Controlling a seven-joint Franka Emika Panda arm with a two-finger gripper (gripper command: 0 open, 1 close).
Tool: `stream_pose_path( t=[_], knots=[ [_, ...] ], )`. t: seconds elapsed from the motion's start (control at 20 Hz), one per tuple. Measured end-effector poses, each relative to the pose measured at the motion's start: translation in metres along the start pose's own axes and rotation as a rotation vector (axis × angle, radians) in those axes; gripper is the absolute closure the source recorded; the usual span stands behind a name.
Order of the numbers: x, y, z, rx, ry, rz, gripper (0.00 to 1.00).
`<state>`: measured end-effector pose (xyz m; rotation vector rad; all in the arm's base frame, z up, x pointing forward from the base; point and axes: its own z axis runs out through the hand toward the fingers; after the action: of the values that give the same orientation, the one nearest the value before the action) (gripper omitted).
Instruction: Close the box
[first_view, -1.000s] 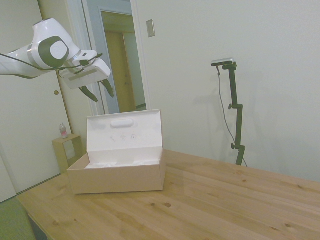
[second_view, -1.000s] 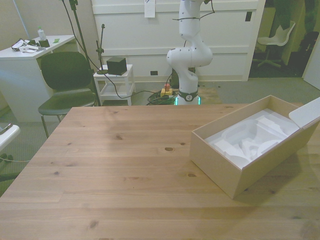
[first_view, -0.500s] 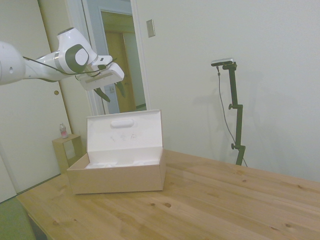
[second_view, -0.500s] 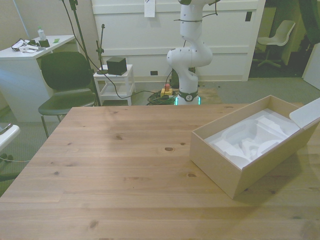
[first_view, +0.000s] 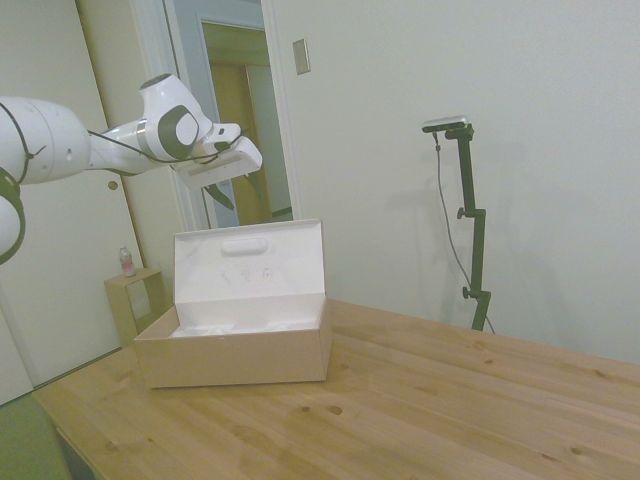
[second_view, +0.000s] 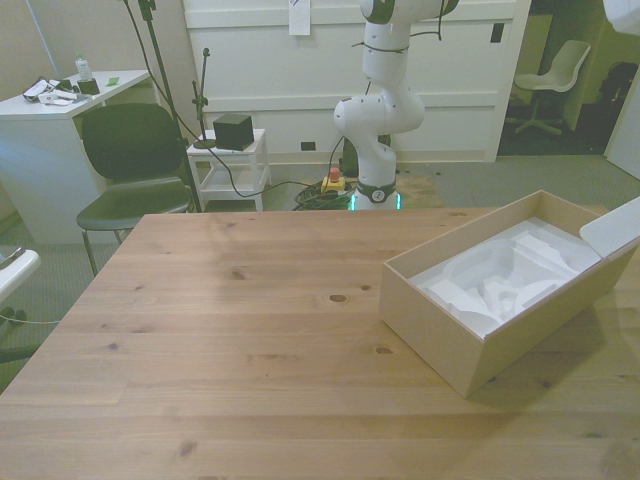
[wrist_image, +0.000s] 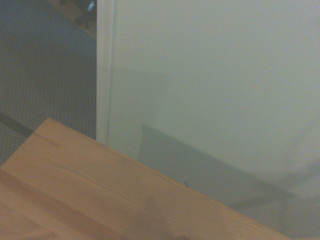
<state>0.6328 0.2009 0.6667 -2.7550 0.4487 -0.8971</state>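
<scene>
Overhead, claw held with fingers parted, empty, above raised lid of box, box left open on bench.

No text can be read; the faint marks inside the lid of the box are too small to make out.

You see a large rectangular cardboard box, tan-brown outside, white on its lining and raised lid. Beneath it, the wooden table shows honey-coloured planks with dark knots. The glossy white robot arm carries grey joint patches, and its gripper has dark fingers.
</scene>
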Motion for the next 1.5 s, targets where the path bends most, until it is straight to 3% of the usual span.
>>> stream_pose_path(
  t=[0.55,0.9,1.15,1.5],
  knots=[
    [0.025,-0.013,0.073,0.014,0.011,-0.024,0.00],
    [0.014,-0.021,0.130,-0.008,-0.032,-0.033,0.00],
    [0.006,-0.027,0.112,-0.036,-0.079,-0.028,0.00],
    [-0.029,0.012,0.080,-0.156,-0.181,0.062,0.00]
  ],
)
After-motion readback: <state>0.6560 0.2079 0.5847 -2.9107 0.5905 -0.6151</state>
